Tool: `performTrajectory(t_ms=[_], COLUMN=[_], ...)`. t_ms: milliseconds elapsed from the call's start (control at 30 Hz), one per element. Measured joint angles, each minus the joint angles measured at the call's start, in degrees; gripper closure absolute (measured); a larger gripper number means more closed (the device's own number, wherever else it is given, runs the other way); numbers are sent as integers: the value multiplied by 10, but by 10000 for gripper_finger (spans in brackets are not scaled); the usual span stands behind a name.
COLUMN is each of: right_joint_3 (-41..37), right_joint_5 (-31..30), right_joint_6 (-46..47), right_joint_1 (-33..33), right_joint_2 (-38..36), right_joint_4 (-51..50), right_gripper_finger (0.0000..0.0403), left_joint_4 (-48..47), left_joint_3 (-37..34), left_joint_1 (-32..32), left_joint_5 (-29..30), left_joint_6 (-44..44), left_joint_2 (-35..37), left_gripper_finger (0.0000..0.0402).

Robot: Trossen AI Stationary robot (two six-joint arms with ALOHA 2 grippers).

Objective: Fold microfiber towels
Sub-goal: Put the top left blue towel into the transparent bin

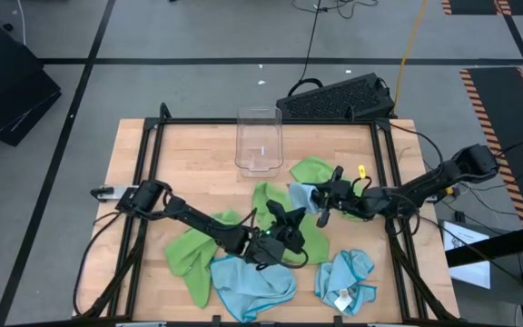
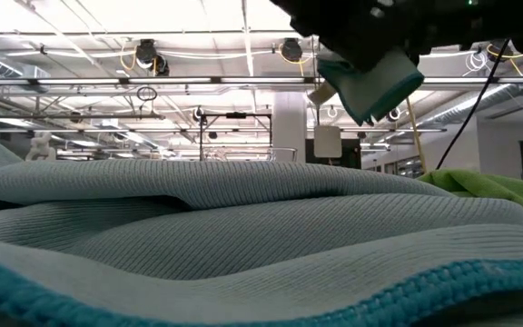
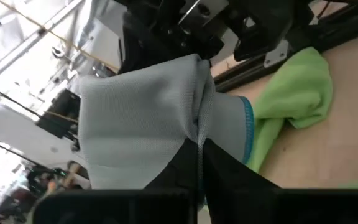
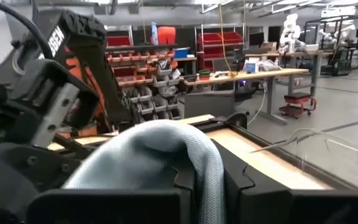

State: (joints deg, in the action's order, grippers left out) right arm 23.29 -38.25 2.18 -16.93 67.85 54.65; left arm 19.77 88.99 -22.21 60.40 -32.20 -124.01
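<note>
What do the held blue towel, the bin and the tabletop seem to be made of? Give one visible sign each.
Blue towel: soft knit cloth, likely microfiber; fine ribbed weave, stitched teal edge, drapes limply. Bin: clear, glossy plastic; the table shows through it. Tabletop: light wood, probably butcher block; pale strips with grain.

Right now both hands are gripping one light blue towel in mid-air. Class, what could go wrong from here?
1. The left hand and right hand pinch the light blue towel close together, so it may stay bunched rather than spread.
2. Green towels lie right beneath; a dangling edge could drag one along.
3. The clear bin stands near; a wide swing might knock it.
</note>
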Motion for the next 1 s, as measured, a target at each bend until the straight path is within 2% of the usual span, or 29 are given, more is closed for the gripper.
performTrajectory(t_ms=[167,367,467,600,700,800,933,1000], right_joint_3=[0,0,1,1,1,1,1,1], right_joint_5=[3,42,26,35,37,66,147,205], right_joint_6=[-29,-112,-142,-180,-218,-247,-273,-280], right_joint_1=[0,0,2,3,3,3,3,3], right_joint_2=[6,6,4,5,4,5,5,5], right_joint_4=[-2,14,30,32,44,38,30,24], right_gripper_finger=[383,382,382,382,382,382,382,382], left_joint_4=[3,-3,-8,0,-2,-7,-25,-66], left_joint_3=[0,0,-1,-1,0,-2,0,0], left_joint_1=[0,-11,-26,-47,-65,-94,-118,-120], left_joint_5=[-17,-22,-69,-116,-92,-69,-15,4], left_joint_6=[11,-11,-10,32,40,22,34,54], left_joint_2=[0,0,-2,4,5,18,68,94], left_gripper_finger=[382,372,333,254,201,169,157,158])
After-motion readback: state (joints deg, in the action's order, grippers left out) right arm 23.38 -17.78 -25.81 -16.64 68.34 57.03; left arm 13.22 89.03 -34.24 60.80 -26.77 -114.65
